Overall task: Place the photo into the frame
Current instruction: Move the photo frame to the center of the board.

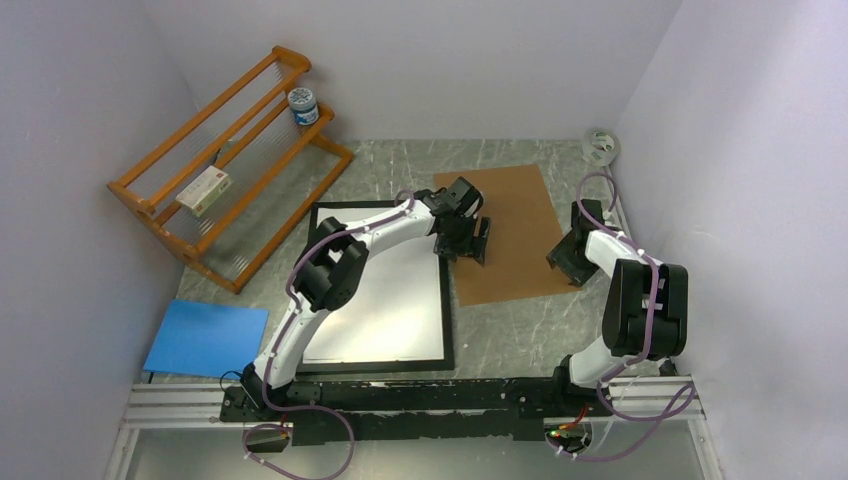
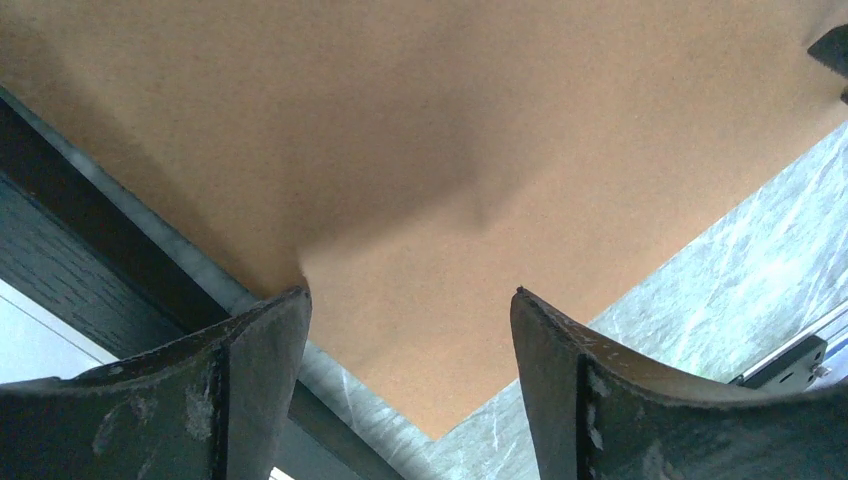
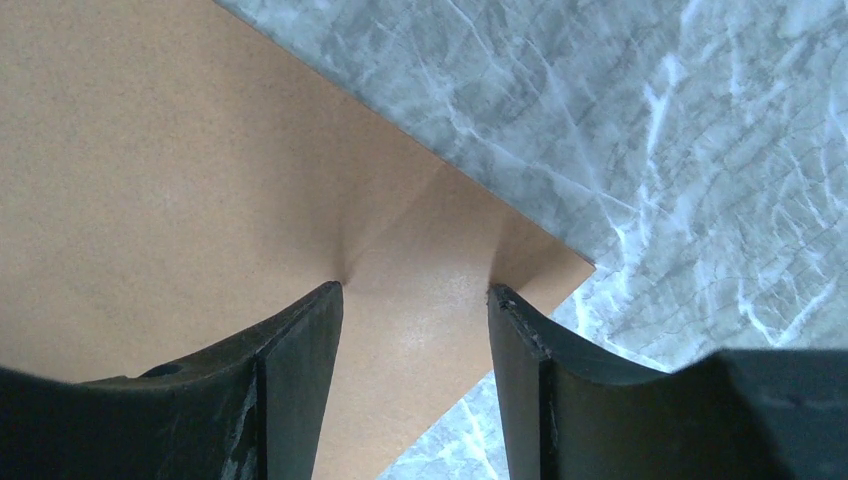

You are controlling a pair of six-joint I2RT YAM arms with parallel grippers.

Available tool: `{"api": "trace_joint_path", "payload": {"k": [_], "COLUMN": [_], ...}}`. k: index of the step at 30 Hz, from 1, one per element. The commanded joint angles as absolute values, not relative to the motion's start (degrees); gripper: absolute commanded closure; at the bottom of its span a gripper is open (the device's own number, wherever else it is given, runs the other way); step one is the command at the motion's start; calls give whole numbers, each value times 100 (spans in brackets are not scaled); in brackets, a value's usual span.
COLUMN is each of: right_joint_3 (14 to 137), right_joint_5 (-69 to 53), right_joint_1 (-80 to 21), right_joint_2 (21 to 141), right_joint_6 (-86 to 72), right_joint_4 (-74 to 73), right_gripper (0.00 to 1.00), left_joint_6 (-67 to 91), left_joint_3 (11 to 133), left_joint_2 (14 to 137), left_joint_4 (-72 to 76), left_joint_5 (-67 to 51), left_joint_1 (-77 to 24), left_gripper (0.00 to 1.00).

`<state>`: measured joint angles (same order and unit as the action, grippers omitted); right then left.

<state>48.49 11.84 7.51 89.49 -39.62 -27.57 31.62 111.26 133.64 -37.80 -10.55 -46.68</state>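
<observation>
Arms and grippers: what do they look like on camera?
The left arm and right arm have white shells, bulky black joints and lilac cables looped alongside. The left gripper and right gripper are black, each with two curved, scuffed dark fingers.

Bright, even light; the fingers point(image 2: 250, 400), slightly blurred, cast soft shadows on the cardboard point(image 2: 450, 120).

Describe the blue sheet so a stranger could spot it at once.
On the grey marbled table, find the large black frame near the middle. The blue sheet lies flat off the frame's near left corner, in front of the orange rack. It alone is blue; the other loose flat piece, the board right of the frame, is brown.
</observation>
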Motion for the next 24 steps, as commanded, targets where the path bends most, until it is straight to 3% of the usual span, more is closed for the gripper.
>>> {"api": "trace_joint_path", "payload": {"k": [1, 13, 19, 24], "right_joint_3": [4803, 5660, 5985, 6001], "right_joint_5": [1376, 544, 537, 63], "right_joint_1": [809, 917, 1038, 1161], "right_joint_2": [8877, 9186, 9363, 9542], "right_joint_6": [-3897, -3331, -3048, -2871], "right_joint_4": [-3084, -2309, -2002, -1656], "right_gripper": [40, 27, 11, 7], "left_joint_6": [3229, 4112, 4288, 4871], "left_joint_3": [10895, 10792, 11120, 11371], "left_joint_2": [13395, 13364, 13485, 13627], "left_joint_4": [-4519, -4664, -4955, -5593], "left_joint_5": [-393, -14, 646, 864], "left_joint_1": [-4297, -4166, -4436, -4525], "left_gripper": [18, 12, 9, 9]}}
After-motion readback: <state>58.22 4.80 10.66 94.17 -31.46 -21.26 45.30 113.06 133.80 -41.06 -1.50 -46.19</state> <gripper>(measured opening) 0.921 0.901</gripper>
